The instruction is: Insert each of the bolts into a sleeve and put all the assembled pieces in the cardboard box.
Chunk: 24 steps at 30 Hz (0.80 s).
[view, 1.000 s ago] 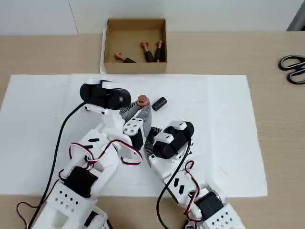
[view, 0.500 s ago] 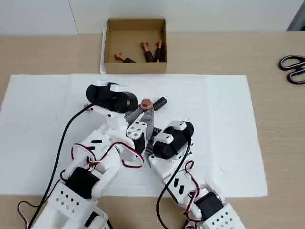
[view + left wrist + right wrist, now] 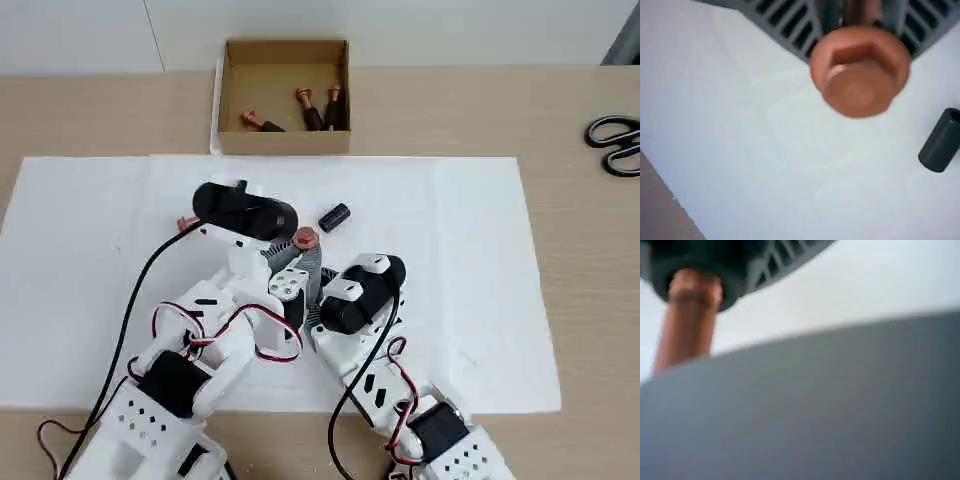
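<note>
Left gripper [image 3: 303, 246] with bolt [image 3: 305, 238] sits close beside right arm [image 3: 360, 290] on the sheet [image 3: 470, 260]. Sleeve [image 3: 334, 216] is near the gripper. Bare paper from sleeve to box [image 3: 285, 142]. Sheet's right side open; scissors [image 3: 613, 143] well apart on table [image 3: 580, 250].

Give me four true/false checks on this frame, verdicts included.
1. The left pincer is shut on a bolt. True.
2. The loose sleeve is on that bolt. False: it lies on the white sheet, apart from the bolt.
3. The cardboard box holds three assembled pieces. True.
4. The scissors lie inside the box. False: they are on the bare table at its right edge, far from the box.
</note>
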Each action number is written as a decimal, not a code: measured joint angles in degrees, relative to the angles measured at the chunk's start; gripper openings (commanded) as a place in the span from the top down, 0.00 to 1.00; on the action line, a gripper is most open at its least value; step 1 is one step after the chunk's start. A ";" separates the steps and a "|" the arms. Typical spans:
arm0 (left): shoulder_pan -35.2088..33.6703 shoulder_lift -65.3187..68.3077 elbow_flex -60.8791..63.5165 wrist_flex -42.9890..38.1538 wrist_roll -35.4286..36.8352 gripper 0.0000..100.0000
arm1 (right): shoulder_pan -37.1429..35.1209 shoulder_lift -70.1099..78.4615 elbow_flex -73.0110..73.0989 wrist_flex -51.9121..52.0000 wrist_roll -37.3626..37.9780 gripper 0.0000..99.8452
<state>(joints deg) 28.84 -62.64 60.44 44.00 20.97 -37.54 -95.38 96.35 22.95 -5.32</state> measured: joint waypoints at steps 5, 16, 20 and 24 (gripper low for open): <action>1.49 0.09 2.73 0.09 0.00 0.99 | 0.00 0.00 0.00 0.00 0.00 1.00; 1.76 0.09 3.43 0.09 0.00 0.87 | 0.00 0.00 0.00 0.00 -0.09 1.00; 1.76 0.09 3.43 0.09 0.09 0.77 | 0.00 0.00 0.00 0.00 -0.09 1.00; 1.76 0.09 3.25 2.37 0.00 0.78 | 0.00 0.00 0.00 0.00 -0.09 1.00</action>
<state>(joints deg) 30.59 -62.55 63.69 46.37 20.97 -37.54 -95.38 96.35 22.95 -5.41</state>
